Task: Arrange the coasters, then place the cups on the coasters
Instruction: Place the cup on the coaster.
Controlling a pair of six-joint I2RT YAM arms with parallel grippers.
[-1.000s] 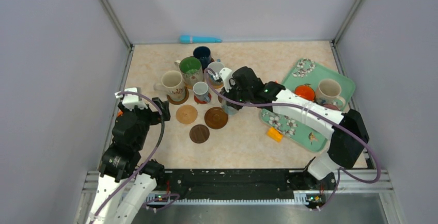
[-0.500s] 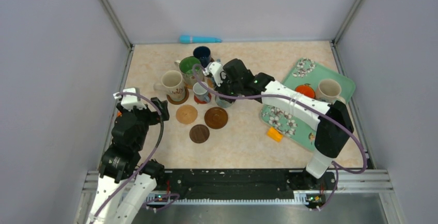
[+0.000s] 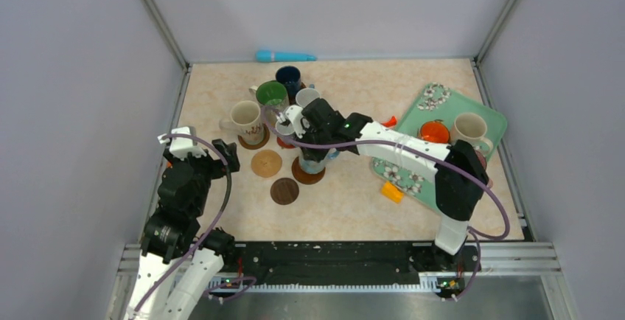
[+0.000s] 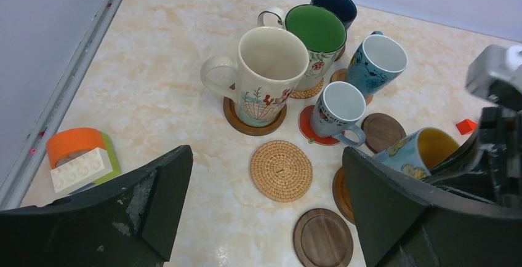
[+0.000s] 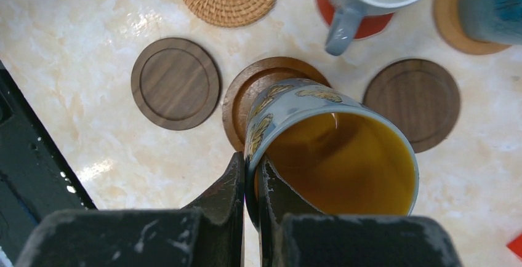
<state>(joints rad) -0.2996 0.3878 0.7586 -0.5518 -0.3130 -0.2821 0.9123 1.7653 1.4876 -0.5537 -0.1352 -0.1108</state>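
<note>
The right gripper [image 5: 251, 171] pinches the rim of a blue-grey mug [image 5: 335, 150] that is yellow inside, with one finger inside the wall and one outside. The mug is tilted, and its base sits over the large brown coaster [image 5: 243, 98] near the middle of the surface [image 3: 354, 202]. Whether the base touches the coaster cannot be told. Just left of that coaster lie a woven tan coaster [image 4: 281, 170] and, nearer, a dark wooden coaster [image 4: 322, 238]. Another dark coaster [image 4: 383, 133] lies bare just to its far right. Farther back stand the other cups in a cluster. A tall cream mug [image 4: 268, 73] is on a wooden coaster [image 4: 254, 122], and a small grey mug [image 4: 337, 110] is on the red coaster [image 4: 309, 128]. Behind them are a green-lined mug [image 4: 317, 33], a light blue mug [image 4: 375, 64] and a dark blue mug [image 4: 334, 5]. On the right, the teal floral tray [image 3: 435, 99] carries an orange mug [image 3: 433, 132] and a cream mug [image 3: 469, 130], and a small orange block [image 3: 393, 192] lies at its near left edge. The left gripper [image 3: 205, 156] hangs at the left side of the surface with its fingers spread wide and nothing between them, well apart from the mugs. An orange tape roll [image 4: 72, 147] lies by the left wall, and a teal pen-like stick [image 3: 284, 56] lies along the far edge.
</note>
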